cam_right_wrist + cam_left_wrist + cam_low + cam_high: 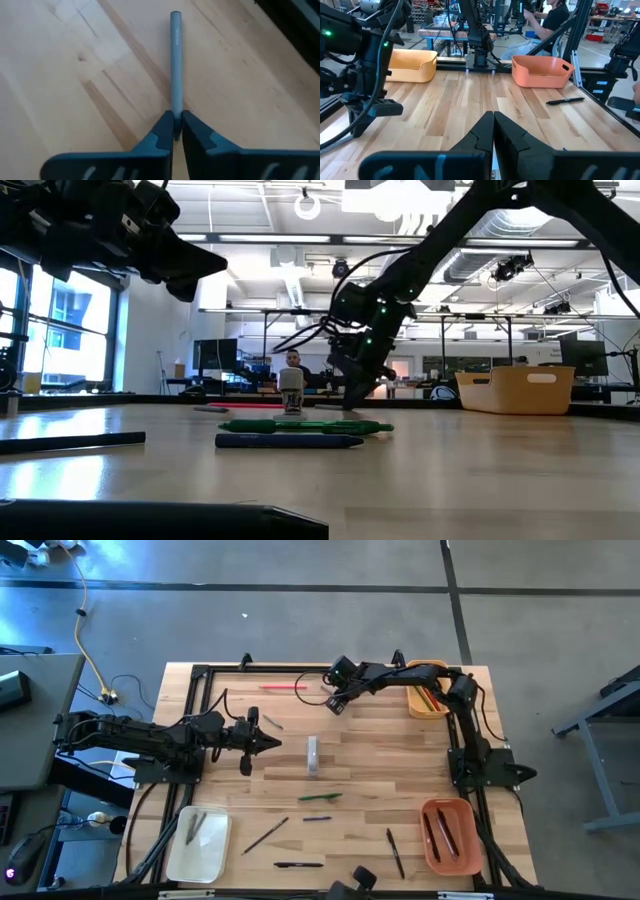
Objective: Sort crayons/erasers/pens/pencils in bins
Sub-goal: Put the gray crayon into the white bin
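Note:
My right gripper (174, 125) reaches over the far middle of the table (335, 705) and is shut on a slim grey-blue stick (175, 60). My left gripper (493, 125) is shut and empty, hovering left of centre (270, 745). The yellow bin (428, 700) at the far right holds coloured pencils. Dark pens lie in the orange bin (450, 837) at the near right. The white bin (198, 845) sits near left with two slim grey items inside. A red pencil (283, 688) lies flat near the far edge. My right gripper pinches the grey-blue stick between its two fingers at its near end (175, 112). The fingers come slanting down from above, in line with the stick, which runs straight away from them over the wood. Whether it is lifted clear I cannot tell.
Loose on the table: a short grey piece (313, 755) at centre, a green stick (305, 426) and a blue one (290, 441) in front of it, and black pens (298, 864), (395, 852), (265, 835) toward the near edge. A black frame borders the tabletop.

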Tool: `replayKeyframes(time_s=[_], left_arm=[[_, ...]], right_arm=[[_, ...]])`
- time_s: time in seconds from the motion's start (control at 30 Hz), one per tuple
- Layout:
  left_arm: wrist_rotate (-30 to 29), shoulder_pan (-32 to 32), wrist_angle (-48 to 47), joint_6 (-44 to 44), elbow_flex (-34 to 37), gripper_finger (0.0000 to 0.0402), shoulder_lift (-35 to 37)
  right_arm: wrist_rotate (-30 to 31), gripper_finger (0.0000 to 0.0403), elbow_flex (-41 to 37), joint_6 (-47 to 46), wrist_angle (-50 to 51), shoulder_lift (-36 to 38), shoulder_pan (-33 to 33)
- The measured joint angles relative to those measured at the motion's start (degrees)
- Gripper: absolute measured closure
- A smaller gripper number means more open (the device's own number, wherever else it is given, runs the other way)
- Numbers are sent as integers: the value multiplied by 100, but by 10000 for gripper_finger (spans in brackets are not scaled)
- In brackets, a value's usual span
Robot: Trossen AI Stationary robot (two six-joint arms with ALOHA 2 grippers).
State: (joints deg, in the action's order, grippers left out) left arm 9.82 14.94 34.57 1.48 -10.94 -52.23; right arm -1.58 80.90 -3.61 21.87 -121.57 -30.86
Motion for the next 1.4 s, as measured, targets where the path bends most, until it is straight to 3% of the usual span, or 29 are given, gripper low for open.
replayKeyframes(time_s=[0.37,0.57,0.73,0.9,1.07,1.17,1.4], left_arm=[[-78,339,334,1132,0,401,0],[462,733,303,1642,0,401,0],[542,747,310,1655,0,401,0],[784,628,566,1654,0,401,0],[658,352,864,1641,-96,390,-2],[313,57,915,1429,-251,370,-13],[-222,-645,907,1031,-771,298,-479]], right_arm=[[-191,397,-42,-149,734,444,240],[-96,397,-657,-229,452,1048,643],[-178,397,-2209,-956,-1531,1904,992],[-267,398,-3881,-1778,-5135,2546,1568],[-150,398,-4674,-1670,-8232,2596,2315],[-20,398,-4644,-1162,-8797,2587,2730],[-13,398,-3985,-144,-8539,2576,3273]])
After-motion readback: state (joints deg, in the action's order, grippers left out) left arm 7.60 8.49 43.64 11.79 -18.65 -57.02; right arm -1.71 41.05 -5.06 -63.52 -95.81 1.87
